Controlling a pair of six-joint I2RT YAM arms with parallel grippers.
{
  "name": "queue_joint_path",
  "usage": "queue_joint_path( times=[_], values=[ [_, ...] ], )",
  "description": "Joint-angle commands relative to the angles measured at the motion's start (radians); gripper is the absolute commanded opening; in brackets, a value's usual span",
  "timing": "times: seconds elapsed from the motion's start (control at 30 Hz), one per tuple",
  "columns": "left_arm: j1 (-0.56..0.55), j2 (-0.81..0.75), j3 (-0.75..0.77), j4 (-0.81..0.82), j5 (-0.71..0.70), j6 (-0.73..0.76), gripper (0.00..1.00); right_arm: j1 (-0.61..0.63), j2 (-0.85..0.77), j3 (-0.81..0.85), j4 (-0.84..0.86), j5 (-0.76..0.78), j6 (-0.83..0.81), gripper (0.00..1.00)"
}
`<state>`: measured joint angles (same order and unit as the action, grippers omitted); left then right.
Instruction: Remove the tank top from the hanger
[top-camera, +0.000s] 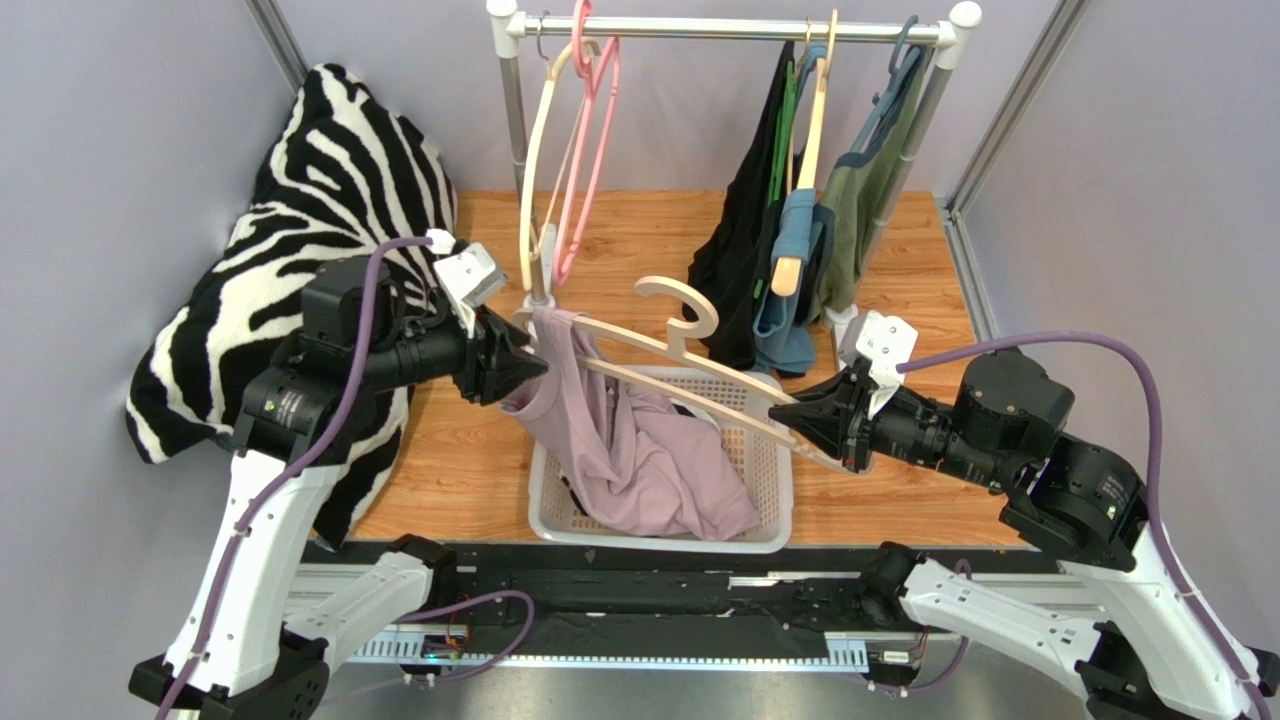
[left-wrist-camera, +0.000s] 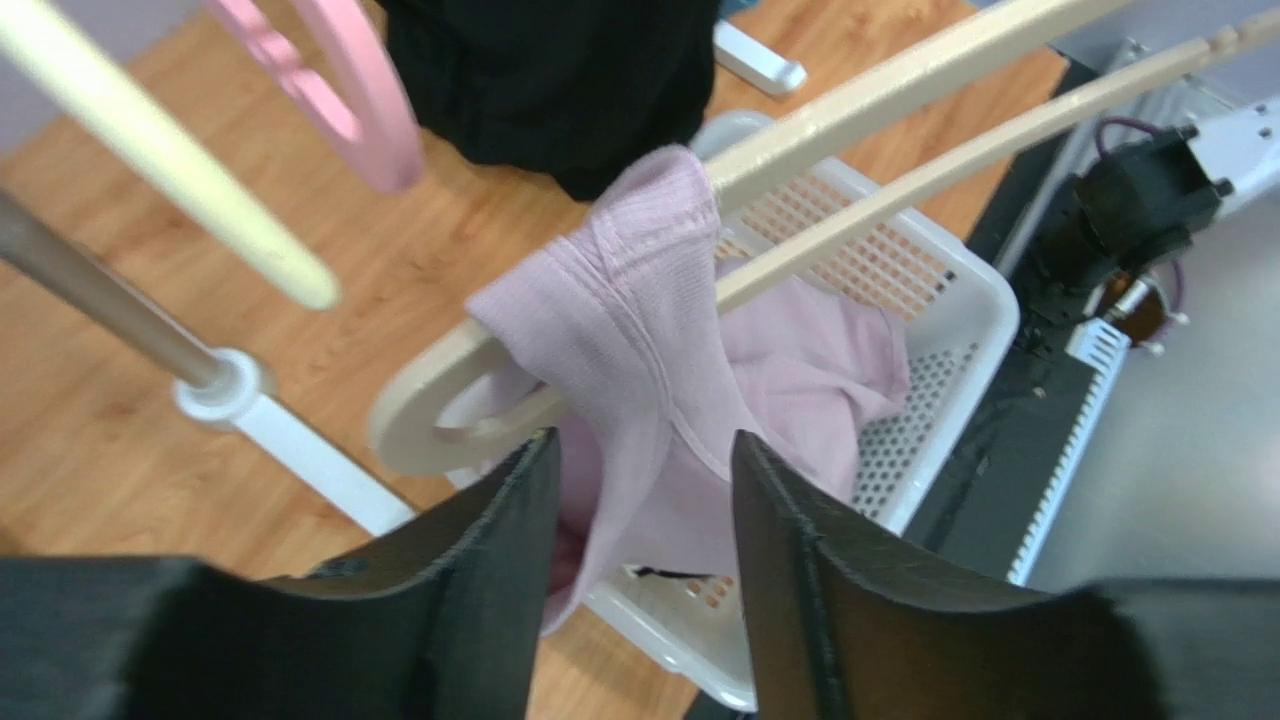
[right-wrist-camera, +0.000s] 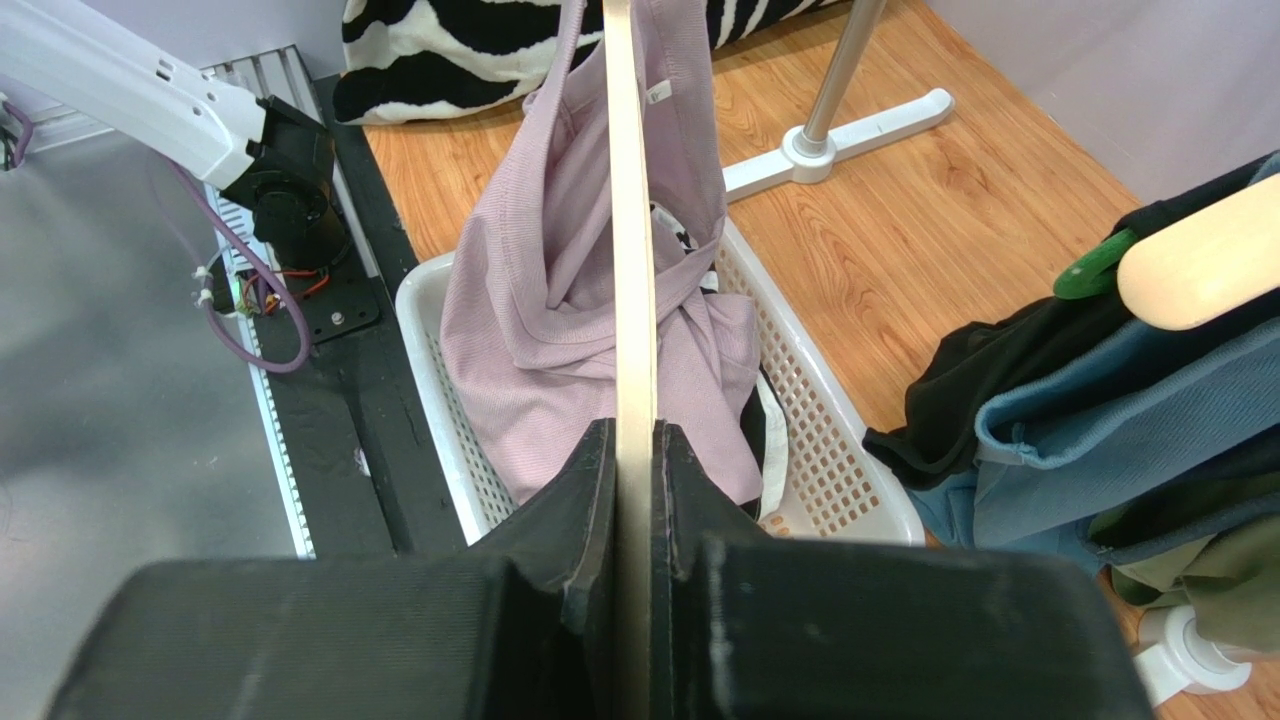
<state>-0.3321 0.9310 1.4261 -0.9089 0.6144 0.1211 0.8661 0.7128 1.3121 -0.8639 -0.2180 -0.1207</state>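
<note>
A lilac tank top (top-camera: 631, 450) hangs by one strap from the left end of a cream wooden hanger (top-camera: 661, 348), and its body is slumped in a white basket (top-camera: 661, 536). My right gripper (top-camera: 784, 413) is shut on the hanger's right end; in the right wrist view the hanger (right-wrist-camera: 628, 225) runs straight out from the clamped gripper (right-wrist-camera: 634, 435) over the tank top (right-wrist-camera: 541, 300). My left gripper (top-camera: 529, 365) is at the left end. In its wrist view it (left-wrist-camera: 643, 446) is open, and the strap of the tank top (left-wrist-camera: 646, 300) drops over the hanger (left-wrist-camera: 872, 98) just past the tips.
A white clothes rack (top-camera: 736, 26) stands at the back with a pink hanger (top-camera: 586, 150) and dark, blue and green garments (top-camera: 796, 225) on it. A zebra-print cushion (top-camera: 301, 225) leans at the left. The rack's foot (left-wrist-camera: 286, 435) is close by my left gripper.
</note>
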Motion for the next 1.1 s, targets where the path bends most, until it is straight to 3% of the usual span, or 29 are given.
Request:
queue_joint_path(
  times=[0.0, 0.47, 0.73, 0.87, 1.07],
  values=[
    [0.005, -0.015, -0.064, 0.011, 0.145, -0.020, 0.60, -0.001, 0.011, 0.050, 0.069, 0.009, -0.004, 0.00],
    [0.005, 0.077, -0.050, 0.097, 0.137, -0.081, 0.59, 0.001, 0.022, 0.067, 0.082, -0.049, 0.021, 0.00],
    [0.005, 0.063, -0.039, 0.082, 0.039, -0.068, 0.50, -0.001, 0.022, 0.067, 0.066, -0.037, 0.004, 0.00],
    [0.005, 0.029, -0.038, 0.051, -0.015, -0.038, 0.54, -0.001, 0.019, 0.064, 0.062, -0.035, -0.003, 0.00],
    [0.005, 0.046, -0.050, 0.073, 0.024, -0.057, 0.54, -0.001, 0.034, 0.072, 0.069, -0.047, 0.000, 0.00]
  ],
)
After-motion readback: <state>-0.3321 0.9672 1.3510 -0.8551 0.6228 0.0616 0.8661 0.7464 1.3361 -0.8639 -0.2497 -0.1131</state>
